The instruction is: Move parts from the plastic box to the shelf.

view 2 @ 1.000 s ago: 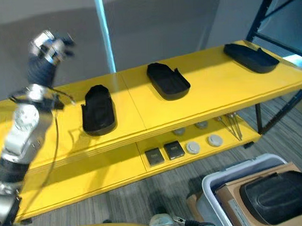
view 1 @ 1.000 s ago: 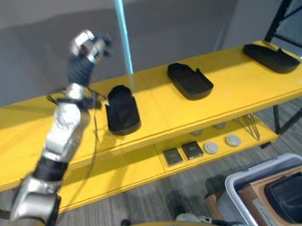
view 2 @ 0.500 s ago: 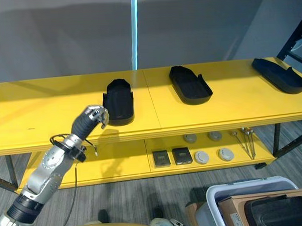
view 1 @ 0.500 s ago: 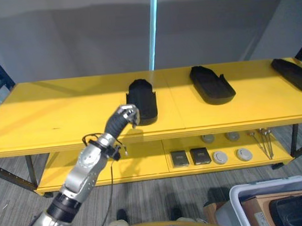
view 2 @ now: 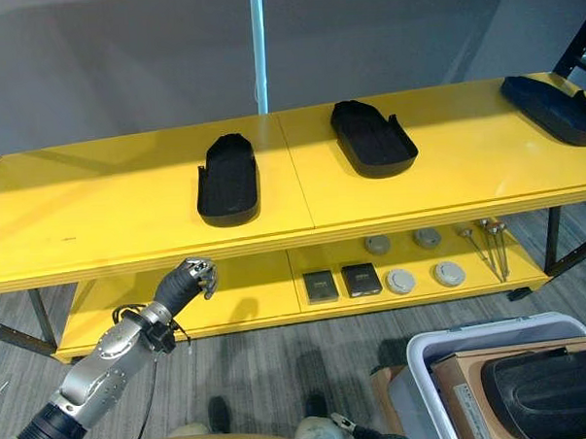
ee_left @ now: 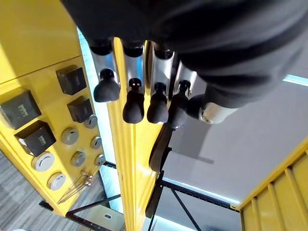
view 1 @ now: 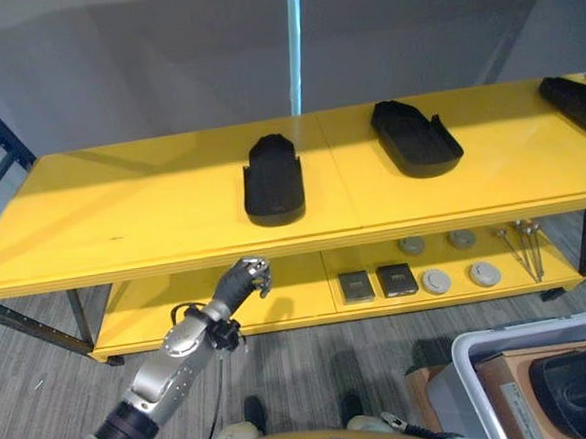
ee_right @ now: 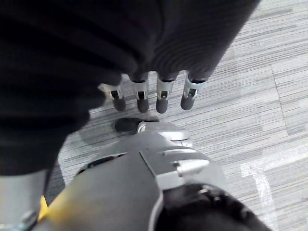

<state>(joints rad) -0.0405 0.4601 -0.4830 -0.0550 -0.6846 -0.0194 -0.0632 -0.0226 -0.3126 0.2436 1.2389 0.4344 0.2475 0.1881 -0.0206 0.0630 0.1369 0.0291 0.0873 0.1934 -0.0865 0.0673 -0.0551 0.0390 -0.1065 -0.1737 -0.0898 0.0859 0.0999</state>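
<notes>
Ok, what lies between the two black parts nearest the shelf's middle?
Bare yellow shelf top with a panel seam, between the left part and the middle part, in both eye views.

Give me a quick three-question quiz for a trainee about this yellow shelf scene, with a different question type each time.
1. Count: how many black parts lie on the top board of the yellow shelf?
2. True or false: the left hand is holding a part.
3. Pick one: where is the plastic box? A, on the top board. B, low at the robot's right, off the shelf. C, on the lower board.

Key: 1, three. 2, false; it holds nothing. 3, B.
</notes>
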